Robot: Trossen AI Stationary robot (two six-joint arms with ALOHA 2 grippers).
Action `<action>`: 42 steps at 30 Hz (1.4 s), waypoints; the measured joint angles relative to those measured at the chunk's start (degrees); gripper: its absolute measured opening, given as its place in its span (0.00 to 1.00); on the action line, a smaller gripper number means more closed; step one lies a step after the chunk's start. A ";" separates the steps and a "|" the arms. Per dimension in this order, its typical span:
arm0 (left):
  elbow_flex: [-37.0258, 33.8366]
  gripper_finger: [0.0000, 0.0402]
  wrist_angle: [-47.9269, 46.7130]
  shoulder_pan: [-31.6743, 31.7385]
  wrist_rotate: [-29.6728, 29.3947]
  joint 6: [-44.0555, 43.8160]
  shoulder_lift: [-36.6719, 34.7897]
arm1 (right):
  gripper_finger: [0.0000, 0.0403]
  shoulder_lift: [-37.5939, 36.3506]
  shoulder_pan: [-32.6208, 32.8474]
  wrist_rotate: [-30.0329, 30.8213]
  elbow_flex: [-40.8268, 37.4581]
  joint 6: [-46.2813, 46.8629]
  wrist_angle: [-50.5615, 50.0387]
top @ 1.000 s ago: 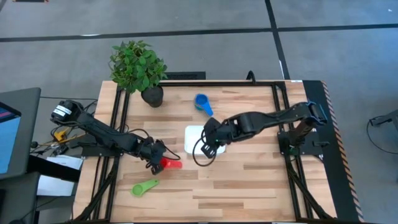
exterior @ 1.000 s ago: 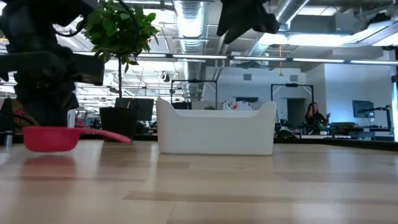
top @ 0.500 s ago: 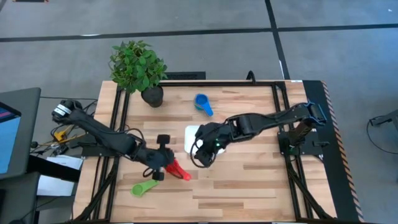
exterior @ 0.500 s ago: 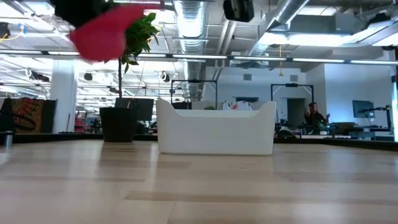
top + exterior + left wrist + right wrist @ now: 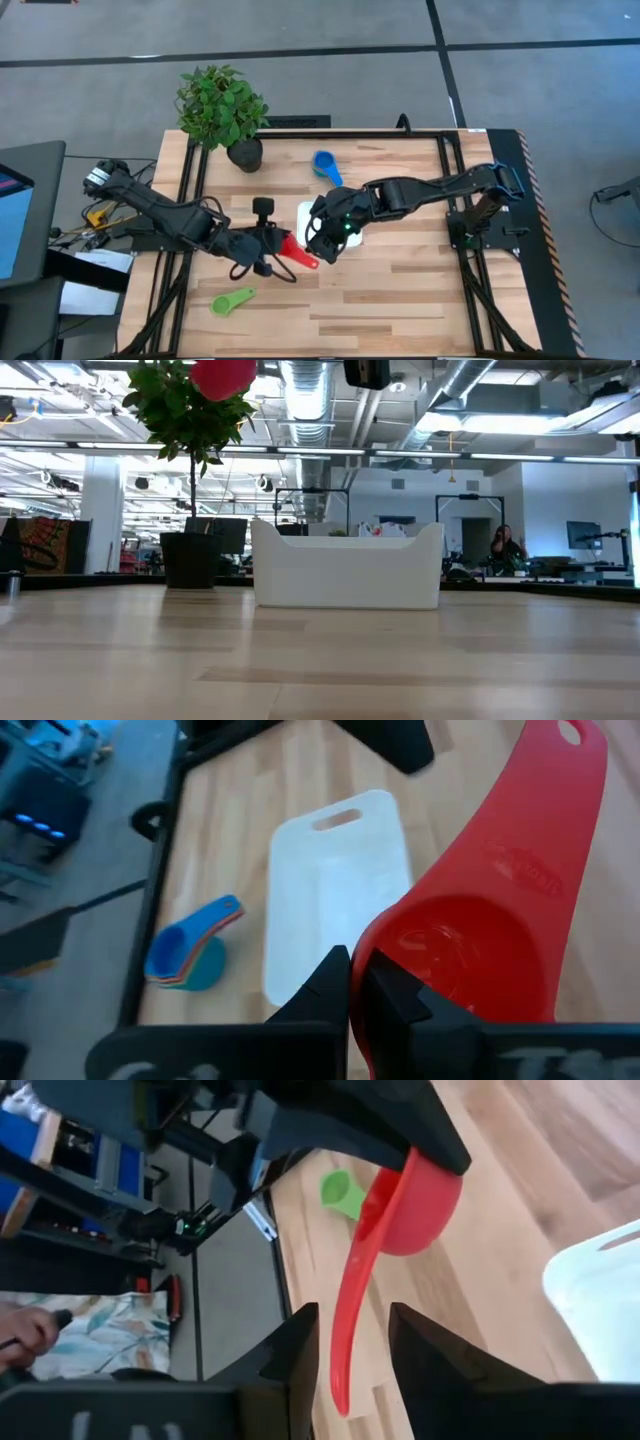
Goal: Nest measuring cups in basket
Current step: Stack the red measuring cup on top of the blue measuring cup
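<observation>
My left gripper (image 5: pixel 270 246) is shut on the red measuring cup (image 5: pixel 297 252), lifted above the table just left of the white basket (image 5: pixel 304 213). My right gripper (image 5: pixel 322 243) is open at the basket's left end. In the right wrist view its fingers (image 5: pixel 300 1345) stand on either side of the free end of the red handle (image 5: pixel 342 1380); I cannot tell if they touch it. A nested stack of cups with a blue one on top (image 5: pixel 325 165) lies on the table beyond the basket. The green cup (image 5: pixel 232 300) lies near the table's front left. My left gripper pinches the red cup by its bowl rim (image 5: pixel 365 960), on the side opposite the handle, with one finger outside the bowl and one finger (image 5: pixel 400 995) inside it. The cup is lifted clear of the table, and its handle (image 5: pixel 560 780) points away from the fingers toward my right gripper.
A potted plant (image 5: pixel 222 105) stands at the far left corner of the table. Dark rails (image 5: pixel 190 175) run along the table's left and right sides. Bare wood (image 5: pixel 400 300) lies along the near side, right of the green cup.
My left gripper has lifted the red cup off the table and carried it up and right toward the basket, turning so the handle points at my right gripper. My right gripper has shifted left from over the basket toward the red handle.
</observation>
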 joint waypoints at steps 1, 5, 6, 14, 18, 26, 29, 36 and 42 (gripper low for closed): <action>0.21 0.00 0.17 0.37 -0.36 0.65 0.00 | 0.36 0.00 -0.21 -0.04 0.00 -0.02 -0.13; 0.95 0.00 0.56 2.10 -2.40 2.79 0.00 | 0.35 0.00 -0.94 -1.68 0.00 -0.92 -0.30; 1.11 0.00 0.66 2.55 -2.50 3.54 0.00 | 0.35 0.00 -1.12 -1.68 0.00 -1.02 -0.67; 1.79 0.00 5.25 4.68 -2.77 9.82 0.02 | 0.30 0.00 -2.80 -2.57 -0.02 -2.44 -2.96; 1.79 0.01 5.74 5.80 -2.00 11.10 0.02 | 0.20 0.00 -3.47 -2.59 0.00 -2.67 -3.38; 1.79 0.11 6.13 7.77 -3.58 7.21 0.02 | 0.03 -0.02 -5.88 -2.03 0.00 -1.65 -3.47; 1.79 0.19 5.93 8.29 -5.28 6.18 -0.88 | 0.02 -0.02 -7.60 -1.88 0.00 -1.71 -3.40; 1.79 0.40 1.26 10.88 -5.50 -0.71 -6.61 | 0.01 -0.02 -14.15 -2.15 0.00 -4.60 -3.42; 1.79 0.50 -6.26 13.18 -5.59 -7.54 -12.76 | 0.01 -0.02 -22.02 -4.92 0.00 -8.71 -3.41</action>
